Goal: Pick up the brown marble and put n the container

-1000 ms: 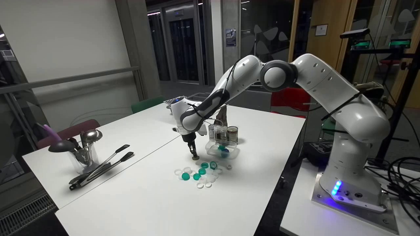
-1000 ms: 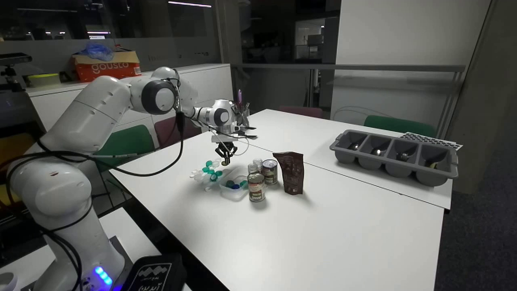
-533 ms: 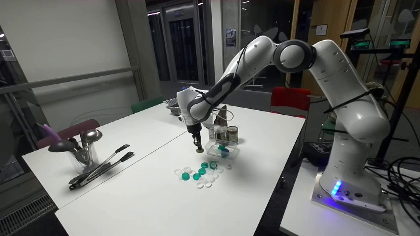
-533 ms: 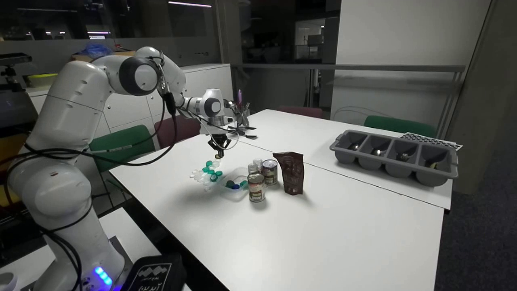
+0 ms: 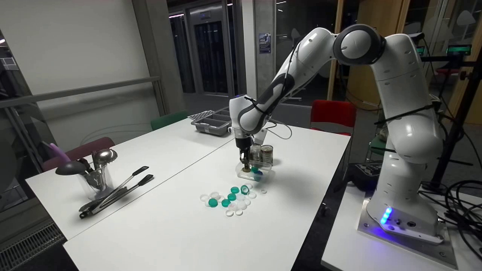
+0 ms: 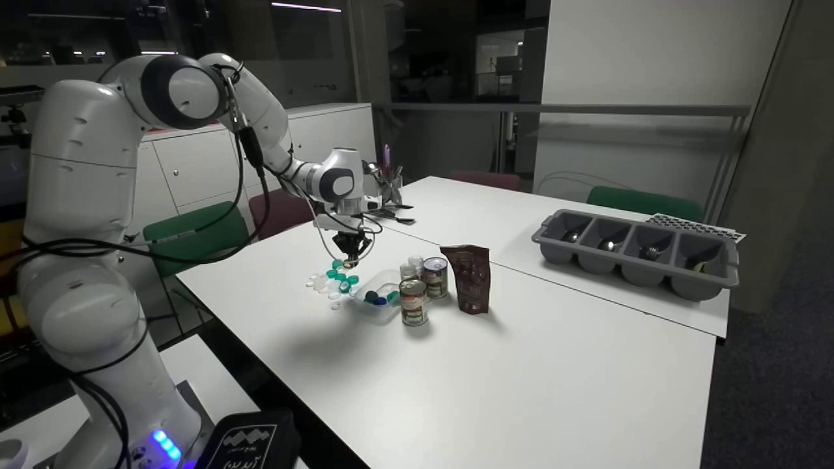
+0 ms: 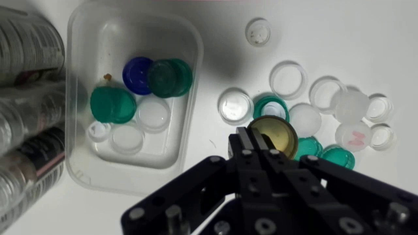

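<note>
The brown marble looks like a round brown-gold lid [image 7: 281, 135], hollow side up in the wrist view. My gripper [image 7: 251, 137] is shut on the lid's rim. The gripper [image 5: 246, 165] holds the lid [image 5: 246, 170] above the table. It also shows as gripper [image 6: 351, 258] and lid [image 6: 350, 265]. The open container in view is a clear plastic tub [image 7: 109, 42] with blue, green and white caps inside. In the wrist view the tub is left of my gripper. In an exterior view the lid overlaps the tub [image 5: 241, 175]. No small dark grey flapped box shows.
Loose white and green caps [image 7: 305, 119] lie on the table beside the tub. Cans [image 6: 414, 304] and an upright brown pouch [image 6: 472, 280] stand on its other side. A grey compartment tray [image 6: 642, 270], a utensil cup [image 5: 98, 182] and tongs [image 5: 118, 194] are further off.
My gripper has carried the lid up and across; in an exterior view it went from beside the clear tub to overlapping it. The arm's elbow has risen and drawn back. The loose caps stayed.
</note>
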Controlling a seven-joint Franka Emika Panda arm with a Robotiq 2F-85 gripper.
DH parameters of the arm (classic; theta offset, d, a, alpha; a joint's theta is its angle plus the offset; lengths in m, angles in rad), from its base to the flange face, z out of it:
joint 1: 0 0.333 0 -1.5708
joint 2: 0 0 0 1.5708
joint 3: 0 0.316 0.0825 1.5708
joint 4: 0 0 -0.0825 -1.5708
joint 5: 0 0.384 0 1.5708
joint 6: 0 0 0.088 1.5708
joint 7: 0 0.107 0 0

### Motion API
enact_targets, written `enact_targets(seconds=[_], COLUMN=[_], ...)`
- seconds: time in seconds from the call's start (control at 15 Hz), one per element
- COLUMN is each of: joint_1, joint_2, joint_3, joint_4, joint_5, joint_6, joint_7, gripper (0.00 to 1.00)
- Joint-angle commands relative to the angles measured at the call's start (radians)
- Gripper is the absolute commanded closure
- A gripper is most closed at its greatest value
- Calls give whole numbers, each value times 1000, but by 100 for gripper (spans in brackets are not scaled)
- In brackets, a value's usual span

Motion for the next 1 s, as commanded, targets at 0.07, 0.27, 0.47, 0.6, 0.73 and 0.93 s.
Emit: enact_targets(seconds=[0.07, 0.27, 0.47, 0.6, 0.73, 0.93], joint_1=[-77, -101, -98, -87, -77, -69], joint_2=[-123, -146, -157, -158, -157, -151], joint_3=[0, -10, -36, -56, -74, -93], joint_4=[-198, -238, -240, -229, -218, -207], joint_5=[123, 195, 216, 211, 203, 204], joint_6=[136, 197, 190, 174, 158, 141], joint_7=[-23, 8, 73, 148, 235, 363], gripper=[99, 99, 99, 99, 99, 99])
